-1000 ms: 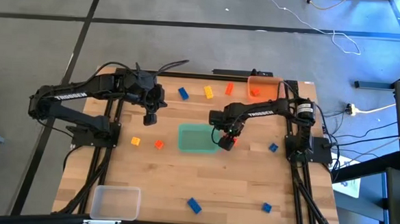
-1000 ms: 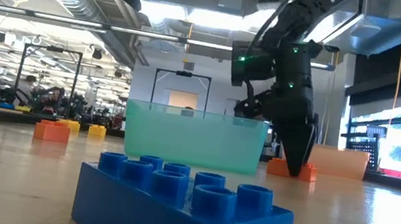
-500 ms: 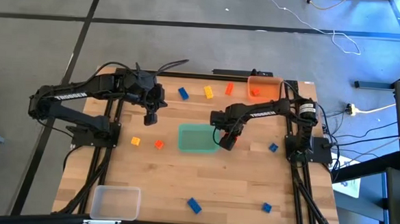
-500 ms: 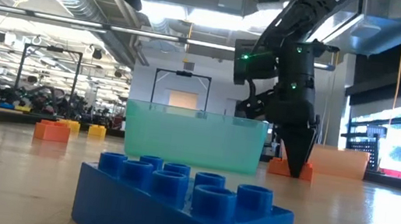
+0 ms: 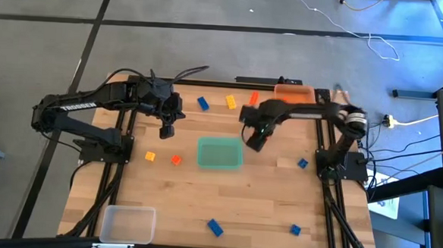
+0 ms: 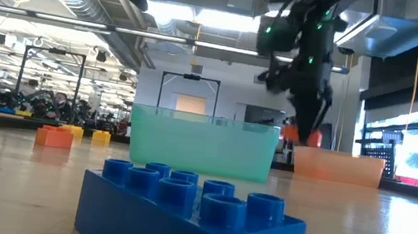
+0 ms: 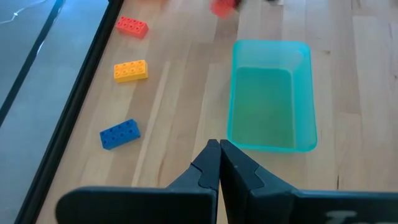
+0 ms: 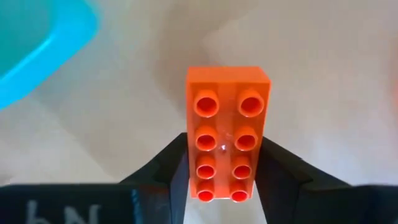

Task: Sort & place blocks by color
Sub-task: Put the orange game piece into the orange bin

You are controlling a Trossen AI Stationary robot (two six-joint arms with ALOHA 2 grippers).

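Right gripper (image 8: 222, 180) clamps an orange-red block (image 8: 225, 133), studs facing its camera, long axis along the fingers.

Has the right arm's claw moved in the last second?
Yes. The right gripper, holding an orange-red block, lifted off the table and moved from beside the green tray toward the orange tray.

From above you see the whole table (image 5: 202, 206); the low camera looks level across it. Both wrist cameras sit close, and all views share the green tray (image 5: 220, 153).
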